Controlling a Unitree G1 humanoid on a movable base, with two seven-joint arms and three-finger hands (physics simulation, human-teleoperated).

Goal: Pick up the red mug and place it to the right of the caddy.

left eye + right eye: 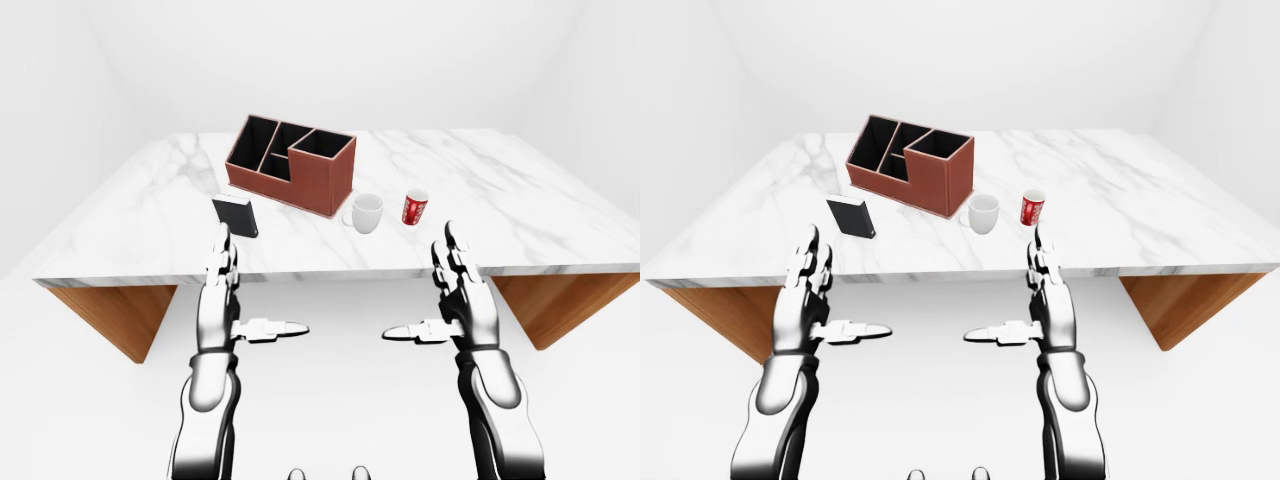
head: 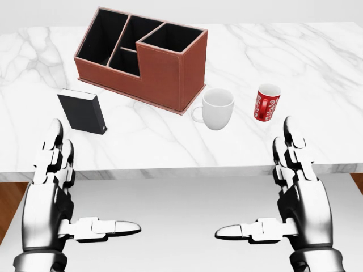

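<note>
One red mug (image 2: pixel 267 102) stands upright on the white marbled surface (image 2: pixel 317 62), its open mouth up and a pale pattern on its side, well to the right of the caddy (image 2: pixel 142 56) in the head view and apart from everything around it. Between the red mug and the caddy sits a white mug (image 2: pixel 217 109), also upright, its handle turned toward the caddy and the cup just beside the caddy's lower right corner without touching it. The caddy is a reddish-brown box with black-lined compartments, its taller section at the right end, set at a slant on the surface. Below and to the left of the caddy a small black box (image 2: pixel 83 111) stands on edge, close to the caddy's lower left side but clear of it. Both of the robot's hands hang below the near edge of the surface, holding nothing. Its right hand (image 2: pixel 295 192) is spread wide, two fingers pointing up toward the surface and the thumb stretched flat toward the middle of the view; the fingertips (image 2: pixel 288 126) reach up just under and to the right of the red mug, well right of the caddy. Its left hand (image 2: pixel 54 195) mirrors that pose, fingers up and thumb pointing inward, below and left of the caddy, under the black box. Wooden supports (image 1: pixel 110 315) show beneath the surface in the left-eye view.
</note>
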